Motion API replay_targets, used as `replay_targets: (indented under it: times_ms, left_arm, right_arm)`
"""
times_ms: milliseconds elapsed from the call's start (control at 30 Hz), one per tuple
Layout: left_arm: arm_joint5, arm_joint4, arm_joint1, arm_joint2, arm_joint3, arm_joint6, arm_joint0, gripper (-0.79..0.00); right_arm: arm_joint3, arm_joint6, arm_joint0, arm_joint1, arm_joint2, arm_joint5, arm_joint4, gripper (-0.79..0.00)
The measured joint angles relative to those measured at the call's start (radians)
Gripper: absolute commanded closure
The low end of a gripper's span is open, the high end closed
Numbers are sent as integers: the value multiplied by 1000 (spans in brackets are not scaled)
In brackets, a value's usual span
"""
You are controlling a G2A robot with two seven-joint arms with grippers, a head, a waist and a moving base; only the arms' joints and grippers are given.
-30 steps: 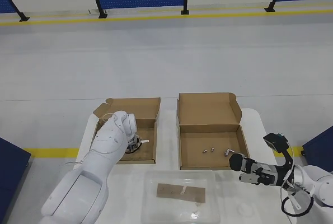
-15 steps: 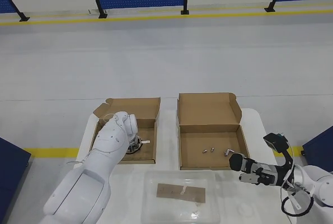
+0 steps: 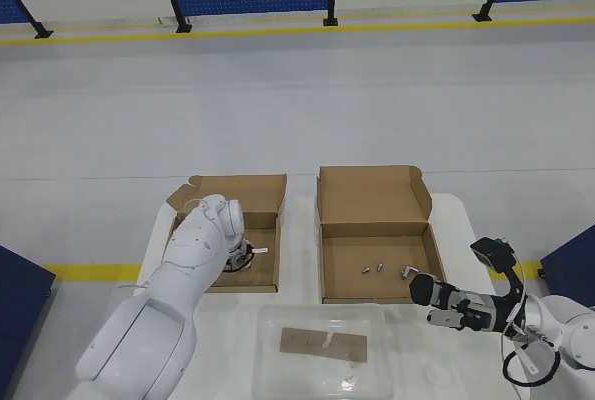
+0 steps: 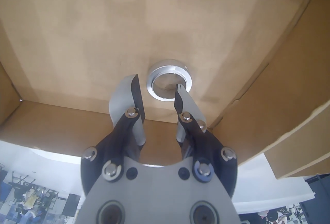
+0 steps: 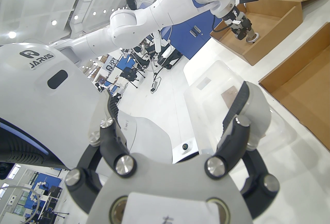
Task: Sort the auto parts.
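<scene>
Hanging part-open right over the metal ring [image 4: 168, 79], the left jaws have nothing clamped between them. One tip sits across the ring's hole as the wrist camera sees it, and I cannot tell whether it touches the metal. The ring lies flat on the floor of the left box [image 4: 77, 16], near one wall.

Over the last second the left arm [image 3: 192, 270] has shifted only a little. Its wrist has drifted a touch toward the box's far side while staying inside the walls. To my eye that reads as a part just set down, with the arm beginning to come away. If so, this ring is sorted and the arm should soon be free to fetch another.

Across the tabletop [image 3: 299, 240], the right jaws are spread wide and empty, parked off the near corner of the right box [image 3: 377, 250]. The right arm [image 3: 577, 340] has not budged in that time. That box holds two small bolt-like parts [image 3: 370, 268] and a little bracket [image 3: 409, 270]. In front of both boxes sits the clear bin [image 3: 277, 370], with a cardboard piece [image 3: 323, 344] on its bottom.
</scene>
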Motion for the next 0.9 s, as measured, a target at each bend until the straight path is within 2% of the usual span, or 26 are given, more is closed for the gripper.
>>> replay_targets:
  times_ms: [67,167,200,433,633,733,900]
  left_arm:
    - [-2,7,2,2,-4,-10,-6,-446]
    - [5,20,4,6,-14,-27,-13,-736]
    - [5,21,4,6,-17,-31,-15,-785]
    - [-28,2,18,-12,-74,-66,-23,-785]
    - [-61,-25,45,-46,-181,-107,-4,-785]
    - [-75,-29,66,-68,-271,-141,26,-785]
    - [-140,-72,121,-156,-501,-236,126,-785]
  right_arm:
    - [0,0,0,0,0,0,0,-785]
    - [0,0,0,0,0,0,0,-785]
    - [0,0,0,0,0,0,0,-785]
    - [0,0,0,0,0,0,0,-785]
    - [0,0,0,0,0,0,0,-785]
    - [0,0,0,0,0,0,0,-785]
    - [0,0,0,0,0,0,0,-785]
